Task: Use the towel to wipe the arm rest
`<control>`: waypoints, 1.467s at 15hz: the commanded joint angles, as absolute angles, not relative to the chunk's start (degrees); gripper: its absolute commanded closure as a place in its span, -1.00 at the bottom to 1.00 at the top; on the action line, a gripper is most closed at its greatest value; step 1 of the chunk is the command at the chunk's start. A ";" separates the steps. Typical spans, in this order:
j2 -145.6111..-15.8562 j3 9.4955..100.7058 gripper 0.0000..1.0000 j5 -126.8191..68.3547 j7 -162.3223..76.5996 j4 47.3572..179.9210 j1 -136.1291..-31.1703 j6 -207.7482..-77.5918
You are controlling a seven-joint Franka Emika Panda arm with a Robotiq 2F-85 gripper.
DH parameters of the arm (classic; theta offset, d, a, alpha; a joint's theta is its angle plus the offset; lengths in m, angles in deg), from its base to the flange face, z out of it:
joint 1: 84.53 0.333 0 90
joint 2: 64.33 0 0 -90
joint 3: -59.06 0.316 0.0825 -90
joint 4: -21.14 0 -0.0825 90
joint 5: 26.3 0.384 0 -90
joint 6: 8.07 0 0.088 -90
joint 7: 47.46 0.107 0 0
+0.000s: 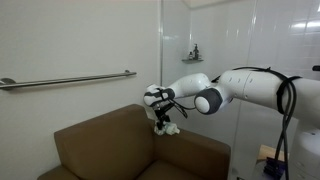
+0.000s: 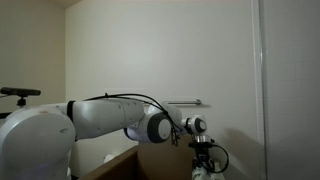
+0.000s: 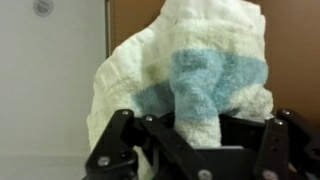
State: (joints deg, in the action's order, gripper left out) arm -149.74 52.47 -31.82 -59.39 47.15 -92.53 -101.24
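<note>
Half done at best: gripper clamped on towel, arm rest just below, contact unclear, wiping left.

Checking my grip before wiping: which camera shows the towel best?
The wrist view: the towel fills the frame, bunched in the shut gripper. In an exterior view the towel is a small white bundle over the arm rest; in an exterior view the towel is only a pale scrap at the bottom edge.
</note>
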 commanded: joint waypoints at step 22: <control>-149.70 50.30 0.89 -35.71 -49.48 48.77 -90.67 -122.09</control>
